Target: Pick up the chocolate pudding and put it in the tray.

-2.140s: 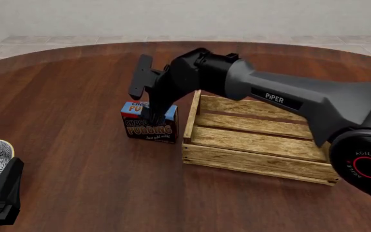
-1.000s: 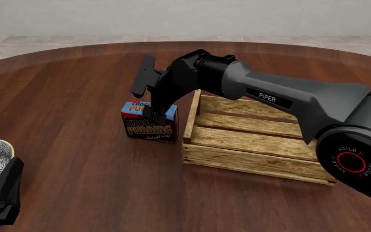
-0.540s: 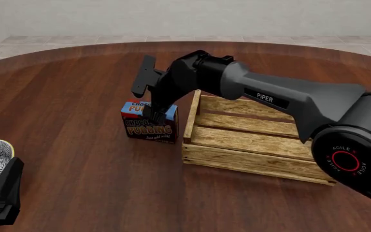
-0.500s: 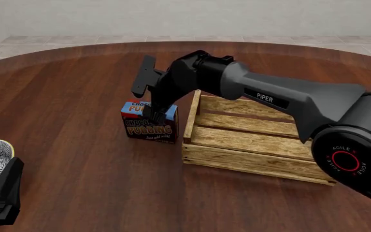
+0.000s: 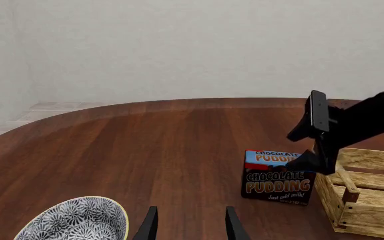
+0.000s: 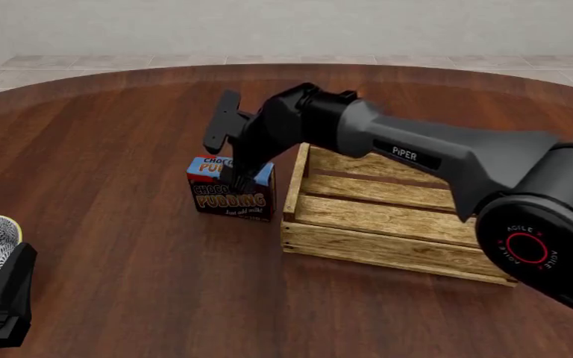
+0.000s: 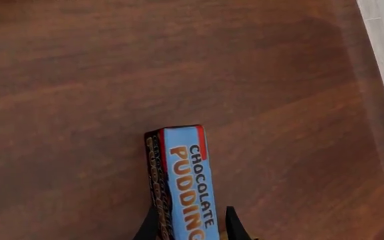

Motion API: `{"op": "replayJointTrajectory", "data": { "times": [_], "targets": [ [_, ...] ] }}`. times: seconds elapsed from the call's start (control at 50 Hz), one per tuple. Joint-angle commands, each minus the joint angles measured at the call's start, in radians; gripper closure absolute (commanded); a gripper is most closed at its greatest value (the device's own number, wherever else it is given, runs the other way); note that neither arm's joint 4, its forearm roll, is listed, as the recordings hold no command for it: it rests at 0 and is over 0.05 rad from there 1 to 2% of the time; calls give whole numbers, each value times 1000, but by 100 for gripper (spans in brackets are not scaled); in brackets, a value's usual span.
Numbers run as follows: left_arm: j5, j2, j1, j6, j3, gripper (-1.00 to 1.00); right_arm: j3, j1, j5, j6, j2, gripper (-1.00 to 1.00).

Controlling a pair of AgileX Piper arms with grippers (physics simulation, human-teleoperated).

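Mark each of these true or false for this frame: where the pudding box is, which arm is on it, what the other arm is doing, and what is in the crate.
1. The pudding box stands on the table, beside the wooden crate. True.
2. The left gripper is closed on the pudding box. False: its fingers are apart with nothing between them, near the patterned bowl.
3. The right gripper has a finger on either side of the box's top edge. True, as the right wrist view shows.
4. The pudding box already lies inside the crate. False: it is outside, by the crate's end board.
5. The patterned bowl sits inside the crate. False: it is far off on the table.
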Motion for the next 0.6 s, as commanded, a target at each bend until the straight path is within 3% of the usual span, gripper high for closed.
{"op": "replayJointTrajectory", "data": {
  "times": [0.02, 0.6],
  "targets": [
    [0, 0, 0, 0, 0, -100, 10, 3, -12, 7, 5, -100],
    [0, 0, 0, 0, 0, -100, 2, -5, -14, 19, 15, -100]
  ]
}}
